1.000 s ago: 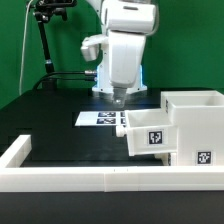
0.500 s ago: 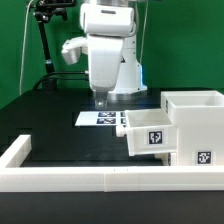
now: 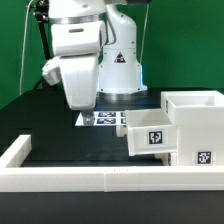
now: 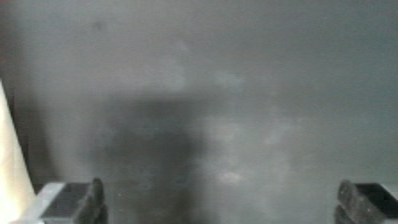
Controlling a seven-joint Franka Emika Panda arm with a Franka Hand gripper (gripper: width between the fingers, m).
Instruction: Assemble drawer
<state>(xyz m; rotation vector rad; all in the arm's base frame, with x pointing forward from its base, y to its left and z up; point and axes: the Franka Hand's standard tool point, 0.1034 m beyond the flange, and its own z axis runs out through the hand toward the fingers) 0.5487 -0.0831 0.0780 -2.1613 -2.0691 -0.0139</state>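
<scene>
The white drawer box [image 3: 193, 120] stands at the exterior view's right, with the white drawer [image 3: 150, 133] pulled well out of its front; both carry marker tags. My gripper [image 3: 85, 119] hangs low over the dark table, to the exterior view's left of the drawer and apart from it. In the wrist view the gripper [image 4: 222, 204] is open and empty, its two dark fingertips [image 4: 75, 203] wide apart over bare grey table. No part lies between the jaws.
The marker board [image 3: 110, 118] lies on the table just behind the gripper. A white low wall [image 3: 60, 180] runs along the front and up the exterior view's left side. A pale strip [image 4: 7, 150] shows at the wrist view's edge.
The arm has swung toward the exterior view's left and come nearer the camera. The gripper has moved off the marker board's middle toward its left end. The drawer has not moved.
</scene>
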